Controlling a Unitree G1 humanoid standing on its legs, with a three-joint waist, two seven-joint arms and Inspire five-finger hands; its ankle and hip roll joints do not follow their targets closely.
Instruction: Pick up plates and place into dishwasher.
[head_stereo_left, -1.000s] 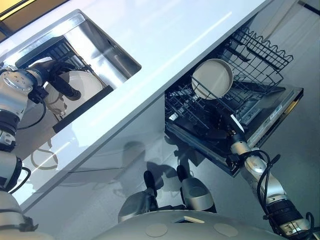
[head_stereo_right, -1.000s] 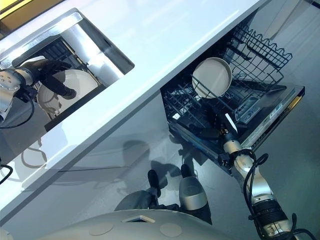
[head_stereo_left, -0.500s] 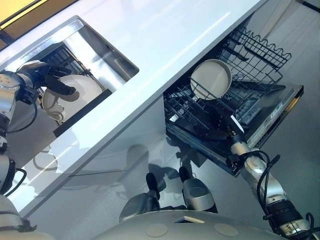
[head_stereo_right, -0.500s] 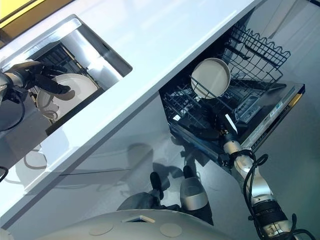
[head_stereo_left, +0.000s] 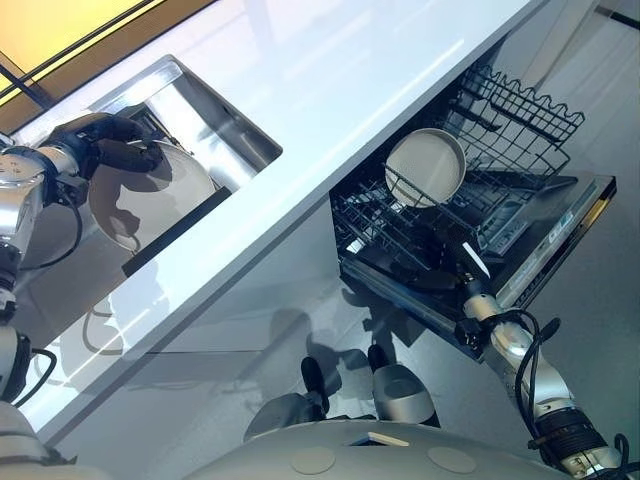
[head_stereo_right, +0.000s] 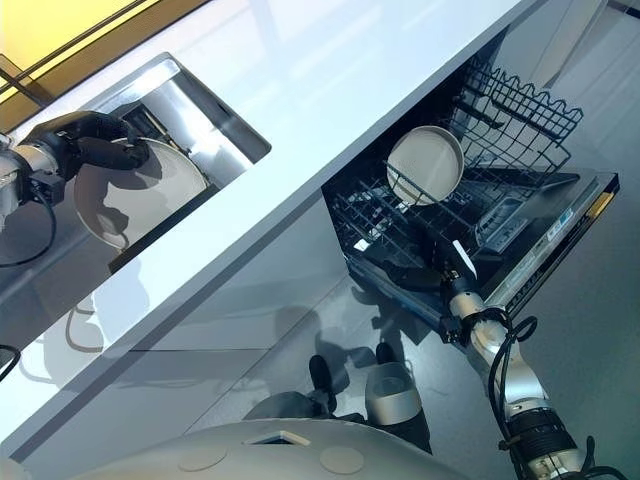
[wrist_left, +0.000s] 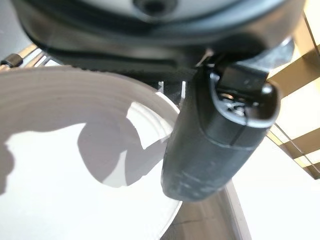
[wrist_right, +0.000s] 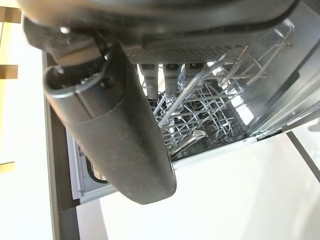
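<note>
My left hand (head_stereo_left: 105, 150) is over the sink (head_stereo_left: 222, 125) at the far left, curled round the top rim of a large white plate (head_stereo_left: 160, 200), which stands tilted up out of the basin. The left wrist view has the thumb (wrist_left: 215, 140) lying over the plate's rim (wrist_left: 60, 150). A second white plate (head_stereo_left: 425, 167) lies face up in the dishwasher's lower rack (head_stereo_left: 395, 225). My right hand (head_stereo_left: 435, 265) lies at that rack's front edge with its fingers stretched into the wires (wrist_right: 200, 110) and nothing in it.
The long white counter (head_stereo_left: 330, 90) runs between the sink and the dishwasher. The dishwasher door (head_stereo_left: 560, 225) hangs open to the right, and an upper wire rack (head_stereo_left: 520, 115) is pulled out above the lower one.
My left hand has closed on the plate's rim and raised it from lying flat in the sink to tilted up. The right hand has stayed at the rack.
</note>
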